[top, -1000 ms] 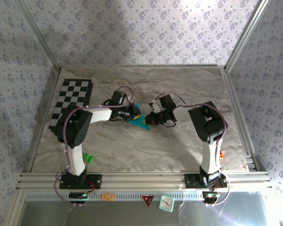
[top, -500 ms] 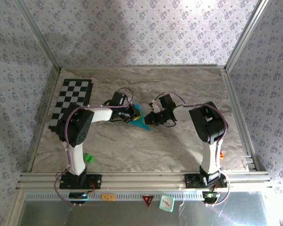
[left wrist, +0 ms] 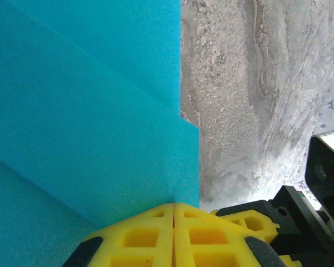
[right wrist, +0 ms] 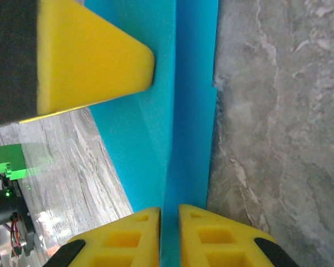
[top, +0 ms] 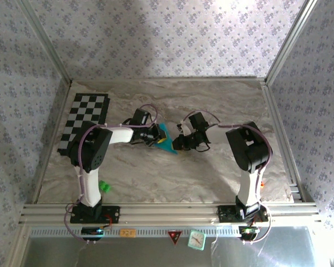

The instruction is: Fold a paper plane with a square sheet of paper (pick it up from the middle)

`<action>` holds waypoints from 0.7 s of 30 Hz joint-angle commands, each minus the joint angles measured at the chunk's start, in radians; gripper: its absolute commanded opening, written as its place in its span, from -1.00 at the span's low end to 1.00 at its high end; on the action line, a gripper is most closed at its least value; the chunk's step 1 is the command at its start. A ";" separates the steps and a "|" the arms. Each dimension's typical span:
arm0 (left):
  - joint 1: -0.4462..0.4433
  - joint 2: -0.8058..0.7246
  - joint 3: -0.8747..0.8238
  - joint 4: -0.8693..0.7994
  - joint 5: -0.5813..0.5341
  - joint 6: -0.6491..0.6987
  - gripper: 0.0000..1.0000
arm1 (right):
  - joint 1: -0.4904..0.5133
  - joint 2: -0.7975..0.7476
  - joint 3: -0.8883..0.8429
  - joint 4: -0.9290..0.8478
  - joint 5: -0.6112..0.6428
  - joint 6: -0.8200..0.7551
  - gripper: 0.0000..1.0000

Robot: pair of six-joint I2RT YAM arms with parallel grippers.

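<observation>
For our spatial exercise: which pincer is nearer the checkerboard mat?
Left. The left pincer sits right of the checkerboard mat; the right pincer lies farther right, beyond the blue paper.

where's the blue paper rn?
In the top view, the blue paper is mid-table, just left of centre, between the left hand and the right hand, right of the checkerboard mat. The left hand is shut on its edge.
</observation>
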 commanded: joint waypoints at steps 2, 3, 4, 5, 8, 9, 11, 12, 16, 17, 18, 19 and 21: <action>0.008 0.003 0.022 -0.018 0.005 0.013 -0.82 | -0.006 -0.025 -0.039 -0.088 0.016 -0.031 -0.65; 0.008 0.003 0.020 -0.018 0.005 0.013 -0.82 | -0.007 -0.025 -0.040 -0.087 0.013 -0.030 -0.66; 0.008 0.002 0.019 -0.018 0.006 0.013 -0.82 | -0.008 -0.025 -0.042 -0.087 0.012 -0.029 -0.65; 0.008 0.002 0.019 -0.018 0.006 0.013 -0.82 | -0.007 -0.025 -0.043 -0.087 0.008 -0.028 -0.66; 0.007 -0.002 0.016 -0.017 0.009 0.013 -0.82 | -0.007 -0.022 -0.042 -0.083 0.000 -0.024 -0.68; 0.007 -0.003 0.016 -0.016 0.011 0.012 -0.82 | -0.007 -0.019 -0.042 -0.085 -0.001 -0.024 -0.70; 0.008 -0.006 0.015 -0.013 0.016 0.011 -0.81 | -0.007 -0.013 -0.039 -0.089 0.002 -0.027 -0.74; 0.007 -0.006 0.014 -0.013 0.016 0.009 -0.81 | -0.007 -0.010 -0.038 -0.091 0.004 -0.028 -0.76; 0.008 -0.003 0.015 -0.011 0.022 0.008 -0.81 | -0.003 0.000 -0.034 -0.103 0.021 -0.033 -0.79; 0.008 -0.003 0.015 -0.008 0.022 0.008 -0.80 | -0.004 -0.004 -0.032 -0.104 0.021 -0.033 -0.77; 0.007 -0.002 0.015 -0.008 0.023 0.007 -0.81 | -0.004 -0.011 -0.032 -0.104 0.020 -0.032 -0.75; 0.008 -0.002 0.014 -0.008 0.023 0.007 -0.80 | -0.004 -0.021 -0.030 -0.101 0.021 -0.029 -0.73; 0.007 -0.003 0.015 -0.008 0.025 0.007 -0.80 | -0.007 -0.043 -0.028 -0.106 0.025 -0.028 -0.70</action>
